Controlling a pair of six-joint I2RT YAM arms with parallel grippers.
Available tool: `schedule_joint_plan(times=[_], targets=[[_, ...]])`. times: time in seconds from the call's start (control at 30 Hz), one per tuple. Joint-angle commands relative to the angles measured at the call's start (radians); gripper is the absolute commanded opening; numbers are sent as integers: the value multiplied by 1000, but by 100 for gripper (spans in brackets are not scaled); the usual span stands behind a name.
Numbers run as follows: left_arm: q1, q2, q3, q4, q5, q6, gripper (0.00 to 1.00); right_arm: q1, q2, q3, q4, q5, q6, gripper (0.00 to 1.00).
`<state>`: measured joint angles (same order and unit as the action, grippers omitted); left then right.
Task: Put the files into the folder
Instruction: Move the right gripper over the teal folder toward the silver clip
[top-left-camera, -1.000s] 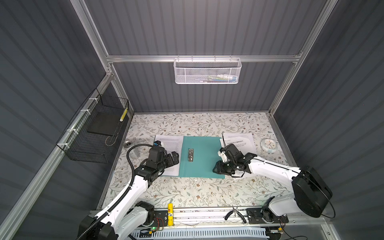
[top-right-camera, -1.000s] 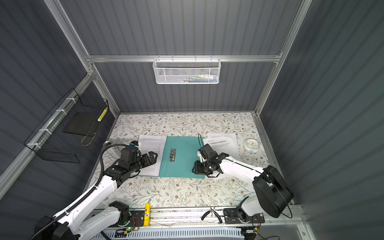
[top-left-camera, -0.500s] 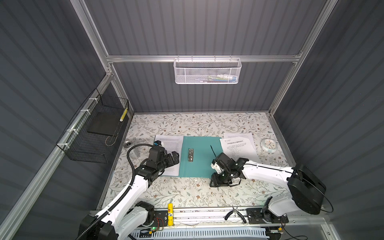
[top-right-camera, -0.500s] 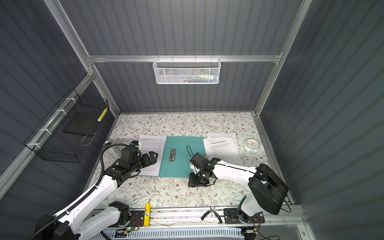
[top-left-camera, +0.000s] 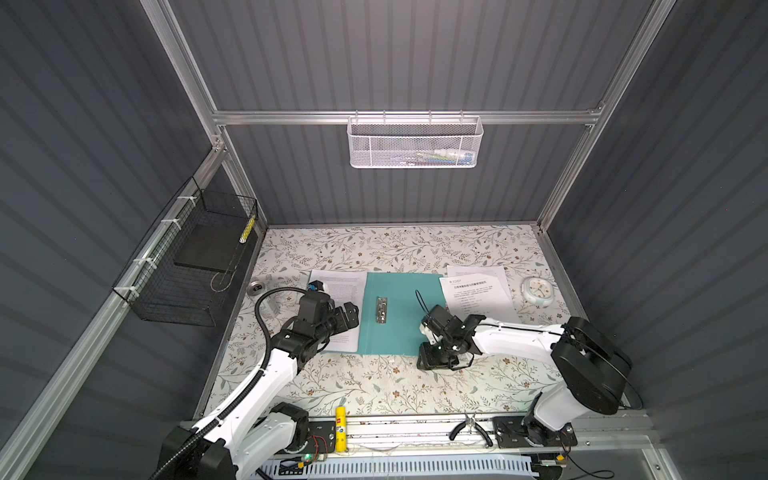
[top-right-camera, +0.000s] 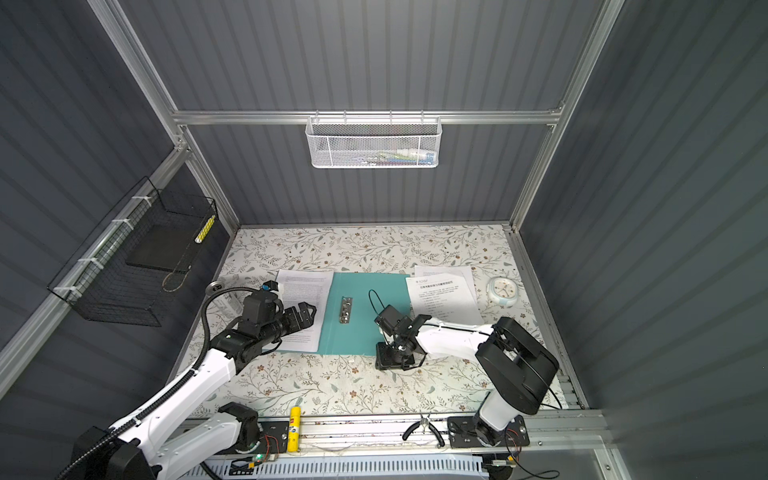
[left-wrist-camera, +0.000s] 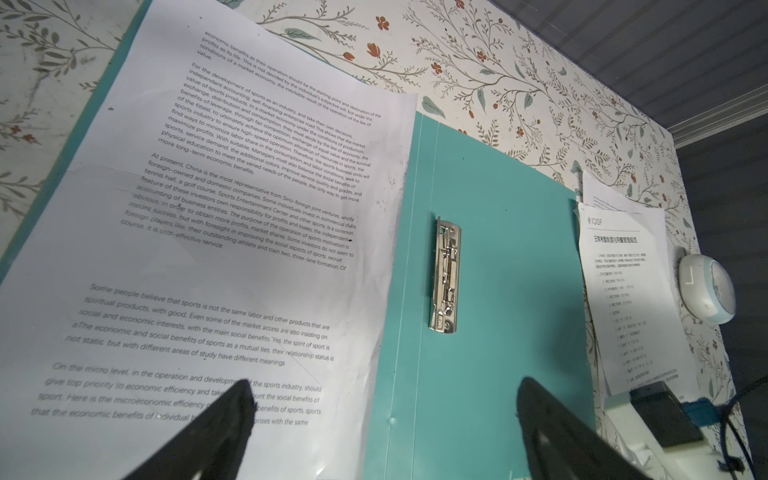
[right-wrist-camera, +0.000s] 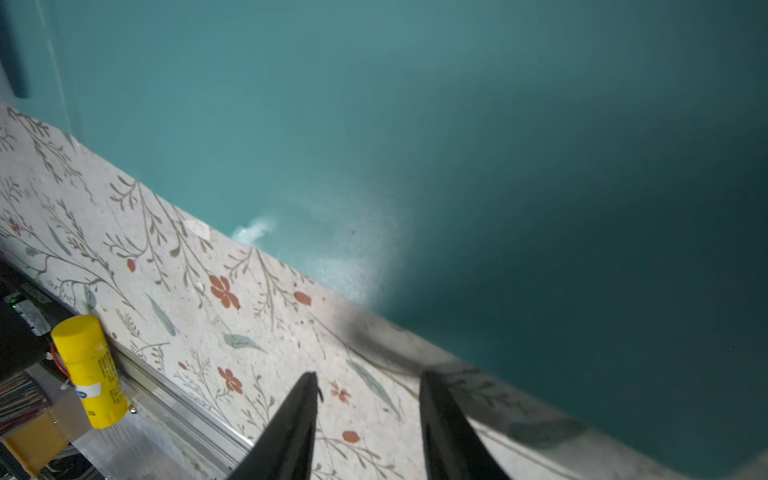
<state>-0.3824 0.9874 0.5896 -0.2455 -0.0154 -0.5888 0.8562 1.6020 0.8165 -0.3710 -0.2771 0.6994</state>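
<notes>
right gripper (right-wrist-camera: 368, 378) shifted nearer, beside folder (right-wrist-camera: 415, 124) edge

English sheet (left-wrist-camera: 232, 257): paragraphs legible, opening "For the development of sports as an industry" and "At present, China is the most representative"; headed sheet (left-wrist-camera: 623, 291): logo reads "XDOF", Chinese heading beneath too small to read.

The folder (top-left-camera: 401, 316) is smooth matt teal card, with a pale glare of light by its near edge; its clip bar (left-wrist-camera: 445, 274) is shiny silver metal. The files (left-wrist-camera: 232, 266) are thin white paper, faintly creased. The table (top-left-camera: 374, 245) has a matt floral covering, speckled with grime.
</notes>
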Motion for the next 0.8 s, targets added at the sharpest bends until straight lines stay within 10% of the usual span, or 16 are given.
schedule_joint_plan(times=[0.0, 0.33, 0.77], targets=[[6, -22, -12, 6, -8, -8, 99, -5, 35, -7, -23, 104, 24, 43], [5, -25, -34, 28, -5, -10, 99, -48, 18, 14, -75, 234, 6, 42], [6, -15, -45, 4, 15, -5, 95, -81, -78, 243, -11, 5, -96, 33]])
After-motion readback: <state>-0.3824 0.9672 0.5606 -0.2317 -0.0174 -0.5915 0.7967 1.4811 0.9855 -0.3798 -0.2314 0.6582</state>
